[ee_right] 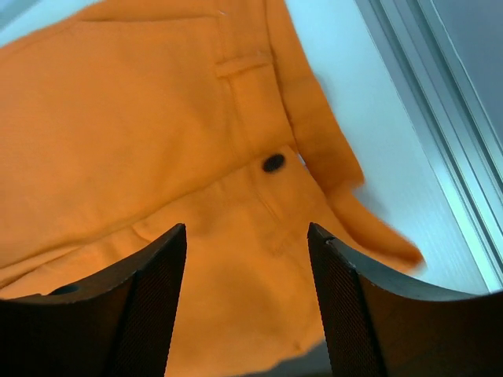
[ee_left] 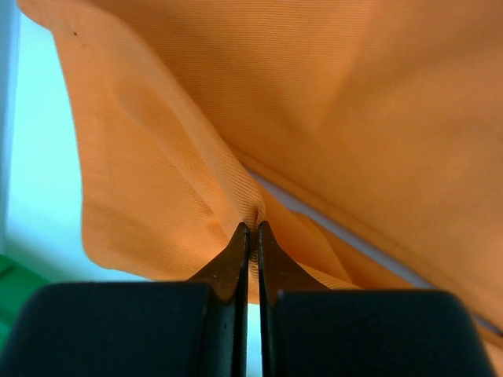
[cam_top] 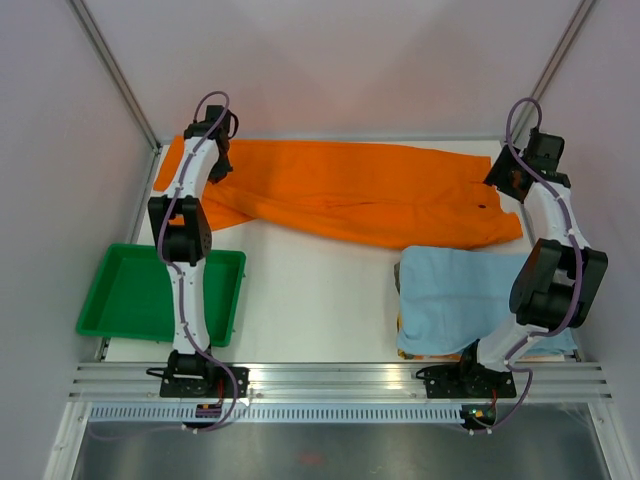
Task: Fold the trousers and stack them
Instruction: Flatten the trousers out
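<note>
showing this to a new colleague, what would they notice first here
Bright orange trousers stretch across the far side, the left tool pinched shut on a fold of them. The right tool hangs open above their waist button. Nearer, a green tray sits left and a light blue cloth right.

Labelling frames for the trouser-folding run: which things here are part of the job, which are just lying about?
In the job: bright orange soft-fabric trousers; left gripper, shut on a fold of them; right gripper, open over their waist end.
Lying about: light blue cloth; green plastic tray.
</note>
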### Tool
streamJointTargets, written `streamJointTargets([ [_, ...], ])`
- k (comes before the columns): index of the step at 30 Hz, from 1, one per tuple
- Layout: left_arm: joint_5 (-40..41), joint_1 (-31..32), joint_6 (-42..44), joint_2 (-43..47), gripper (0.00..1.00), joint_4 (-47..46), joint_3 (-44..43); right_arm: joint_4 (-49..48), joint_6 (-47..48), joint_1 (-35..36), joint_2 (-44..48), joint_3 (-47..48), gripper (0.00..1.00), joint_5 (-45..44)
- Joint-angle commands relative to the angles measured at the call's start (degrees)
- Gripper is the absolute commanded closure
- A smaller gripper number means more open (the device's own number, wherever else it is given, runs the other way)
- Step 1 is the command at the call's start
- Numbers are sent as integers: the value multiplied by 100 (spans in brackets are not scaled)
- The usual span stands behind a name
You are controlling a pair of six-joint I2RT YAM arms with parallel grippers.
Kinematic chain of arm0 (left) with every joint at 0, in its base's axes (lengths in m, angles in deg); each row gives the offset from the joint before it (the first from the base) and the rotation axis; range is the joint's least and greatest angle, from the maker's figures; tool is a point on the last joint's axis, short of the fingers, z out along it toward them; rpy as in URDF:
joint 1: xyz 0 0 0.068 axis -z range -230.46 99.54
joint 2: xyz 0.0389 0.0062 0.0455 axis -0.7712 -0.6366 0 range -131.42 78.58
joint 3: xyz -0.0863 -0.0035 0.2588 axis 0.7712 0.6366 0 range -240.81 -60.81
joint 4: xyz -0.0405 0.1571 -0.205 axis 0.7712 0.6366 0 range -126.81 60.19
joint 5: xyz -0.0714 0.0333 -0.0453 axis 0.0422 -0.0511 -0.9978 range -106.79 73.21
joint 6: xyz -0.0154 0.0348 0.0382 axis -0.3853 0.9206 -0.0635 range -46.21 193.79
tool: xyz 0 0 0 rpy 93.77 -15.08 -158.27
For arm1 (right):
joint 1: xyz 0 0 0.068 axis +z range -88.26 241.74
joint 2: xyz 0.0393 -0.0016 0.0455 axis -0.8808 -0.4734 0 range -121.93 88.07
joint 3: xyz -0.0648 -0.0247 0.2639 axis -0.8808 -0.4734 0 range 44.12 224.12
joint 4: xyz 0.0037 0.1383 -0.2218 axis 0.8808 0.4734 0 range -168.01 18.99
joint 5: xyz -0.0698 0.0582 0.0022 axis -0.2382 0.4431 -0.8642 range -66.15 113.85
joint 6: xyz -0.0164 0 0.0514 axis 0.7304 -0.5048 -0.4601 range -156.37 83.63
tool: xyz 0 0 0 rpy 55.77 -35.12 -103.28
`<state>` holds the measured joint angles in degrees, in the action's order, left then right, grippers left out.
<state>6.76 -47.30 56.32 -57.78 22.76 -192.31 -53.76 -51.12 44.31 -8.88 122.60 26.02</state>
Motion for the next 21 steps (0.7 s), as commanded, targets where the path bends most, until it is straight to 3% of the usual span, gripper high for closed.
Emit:
streamJointTargets([
  [1,-43,-210,-606,65,98,-621,247,-359,121,-15,-166,422,30,362],
  [5,-158,-254,-766,-22,98,-763,222,-824,191,-15,-666,703,30,625],
  [9,-175,-263,-758,117,98,-692,475,-616,244,55,-1623,1379,30,1048],
  [15,-141,-263,-494,872,98,-1096,1513,404,366,372,-3118,2505,30,101],
  [21,35,-263,-301,1295,98,-1123,1865,572,569,521,-3225,2409,30,-726],
])
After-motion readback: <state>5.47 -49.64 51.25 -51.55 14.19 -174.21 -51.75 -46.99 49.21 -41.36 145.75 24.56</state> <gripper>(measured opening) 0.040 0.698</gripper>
